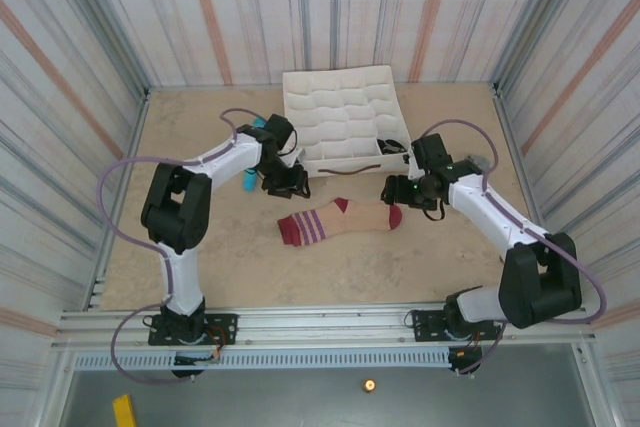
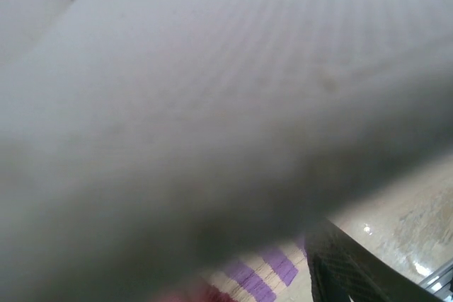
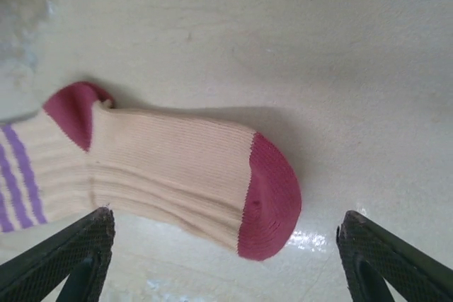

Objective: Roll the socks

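Observation:
The beige sock (image 1: pixel 345 218) lies flat on the table, its maroon toe (image 1: pixel 393 215) to the right and its purple-striped cuff (image 1: pixel 305 228) to the left. My right gripper (image 1: pixel 402 190) hovers just behind the toe. In the right wrist view it (image 3: pixel 226 263) stands open, with the toe (image 3: pixel 271 199) between and ahead of its fingers. My left gripper (image 1: pixel 284 183) sits above the cuff end, against the tray's front. One left finger (image 2: pixel 350 270) and the cuff stripes (image 2: pixel 272 270) peek under a blurred pale surface. A dark bundle (image 1: pixel 388 144), perhaps the black sock, lies in the tray.
A white compartment tray (image 1: pixel 340 107) stands at the back centre, close behind both grippers. A light-blue cylinder (image 1: pixel 248 179) lies beside the left arm. Striped walls enclose the table on three sides.

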You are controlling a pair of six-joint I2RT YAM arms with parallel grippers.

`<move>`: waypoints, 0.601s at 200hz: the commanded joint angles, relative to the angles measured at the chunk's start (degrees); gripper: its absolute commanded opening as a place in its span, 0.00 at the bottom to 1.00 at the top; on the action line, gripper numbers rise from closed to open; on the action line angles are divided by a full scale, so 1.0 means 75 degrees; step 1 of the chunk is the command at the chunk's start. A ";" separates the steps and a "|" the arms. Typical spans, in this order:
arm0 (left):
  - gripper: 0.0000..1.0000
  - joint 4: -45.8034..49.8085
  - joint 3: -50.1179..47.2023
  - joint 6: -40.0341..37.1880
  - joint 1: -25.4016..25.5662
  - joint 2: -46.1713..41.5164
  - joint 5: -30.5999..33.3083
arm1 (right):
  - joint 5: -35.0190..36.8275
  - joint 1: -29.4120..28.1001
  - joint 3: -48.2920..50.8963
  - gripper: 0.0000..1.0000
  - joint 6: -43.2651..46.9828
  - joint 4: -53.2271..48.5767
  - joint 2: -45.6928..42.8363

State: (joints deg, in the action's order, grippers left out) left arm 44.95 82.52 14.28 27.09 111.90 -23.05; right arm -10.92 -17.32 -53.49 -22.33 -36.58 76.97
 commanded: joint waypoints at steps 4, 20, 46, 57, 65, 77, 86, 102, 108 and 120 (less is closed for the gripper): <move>0.59 0.0214 -0.0458 -0.0045 0.0032 -0.0127 -0.0237 | -0.0813 -0.0165 0.0686 0.87 -0.1139 -0.0333 -0.0445; 0.60 0.0206 -0.0559 0.0039 0.0026 -0.0156 -0.0264 | -0.0935 -0.0509 0.1132 0.88 -0.1733 -0.0088 -0.0620; 0.63 0.0160 -0.0775 0.0222 0.0044 -0.0360 -0.0042 | -0.0770 -0.1394 0.1885 0.89 -0.2842 0.0990 -0.0811; 0.64 0.0157 -0.0856 0.0285 0.0044 -0.0428 0.0038 | -0.0595 -0.1716 0.2117 0.89 -0.3173 0.1470 -0.0728; 0.64 0.0181 -0.0891 0.0319 0.0043 -0.0467 0.0054 | -0.0450 -0.1871 0.2184 0.90 -0.3355 0.1710 -0.0575; 0.64 0.0229 -0.0982 0.0419 0.0044 -0.0574 0.0249 | -0.0210 -0.2047 0.2178 0.90 -0.3469 0.1985 -0.0333; 0.64 0.0218 -0.1109 0.0493 0.0044 -0.0692 0.0387 | -0.0132 -0.2113 0.2154 0.90 -0.3556 0.2159 -0.0138; 0.65 0.0003 -0.1439 0.0848 0.0038 -0.0948 0.0624 | -0.0090 -0.2198 0.1997 0.91 -0.3606 0.2406 0.0308; 0.66 -0.0143 -0.1593 0.1023 0.0053 -0.1059 0.0708 | 0.0008 -0.2248 0.1915 0.91 -0.3612 0.2410 0.0467; 0.68 -0.0423 -0.1894 0.1271 0.0100 -0.1283 0.0894 | 0.0182 -0.2311 0.1755 0.92 -0.3619 0.2424 0.0756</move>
State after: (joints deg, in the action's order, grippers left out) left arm 40.84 73.08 18.11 27.14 105.21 -20.71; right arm -13.13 -33.61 -38.00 -46.37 -21.71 78.89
